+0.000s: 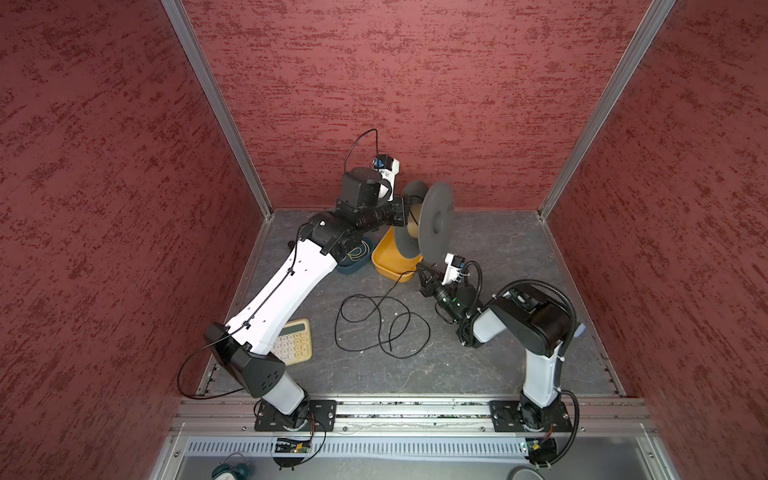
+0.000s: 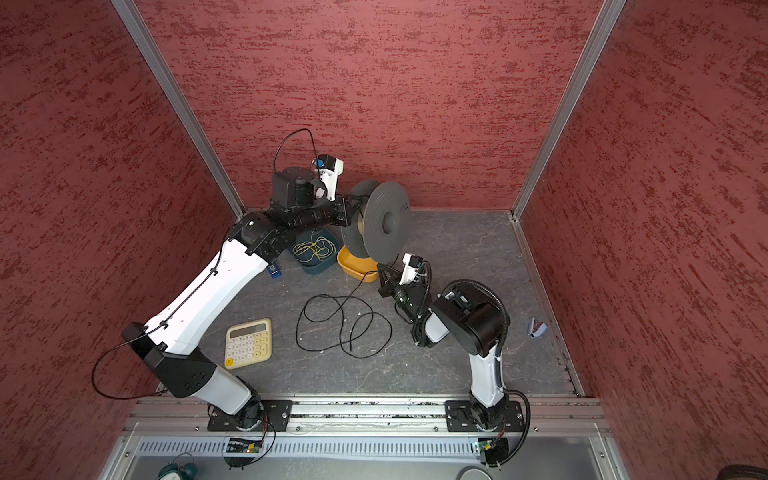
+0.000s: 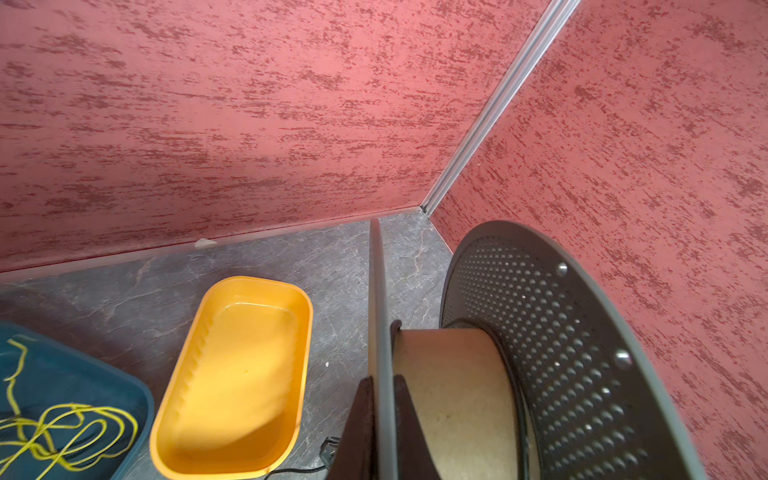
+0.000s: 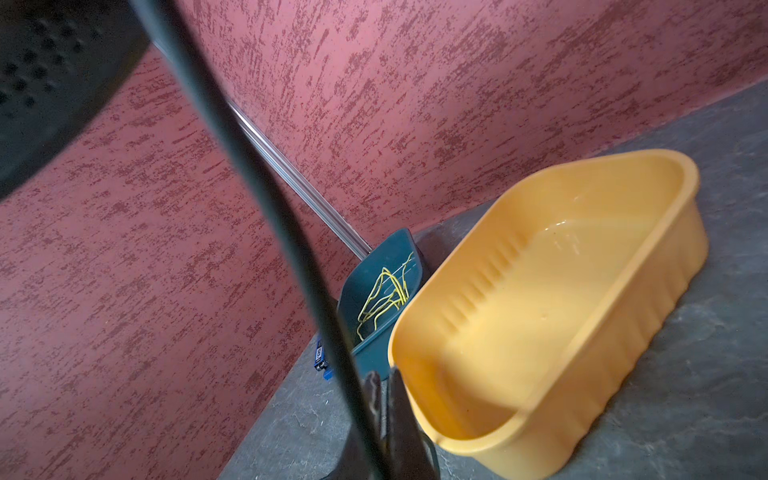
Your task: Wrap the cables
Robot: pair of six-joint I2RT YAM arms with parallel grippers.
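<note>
Cable (image 1: 381,343) was seen looped loose on the grey marbled tabletop (image 1: 498,257), one strand led up to the right gripper (image 4: 384,374) — jaws pressed together, a pinch not confirmed. A flange of the spool (image 1: 428,232) was clamped by the left gripper (image 3: 381,380) — red textured walls (image 1: 415,83) all round.

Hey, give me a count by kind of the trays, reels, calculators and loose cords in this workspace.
Trays: 2, teal tray, yellow tray
Reel: 1
Calculator: 1
Cords: 2, black cable, yellow-green wire
Total: 6
</note>
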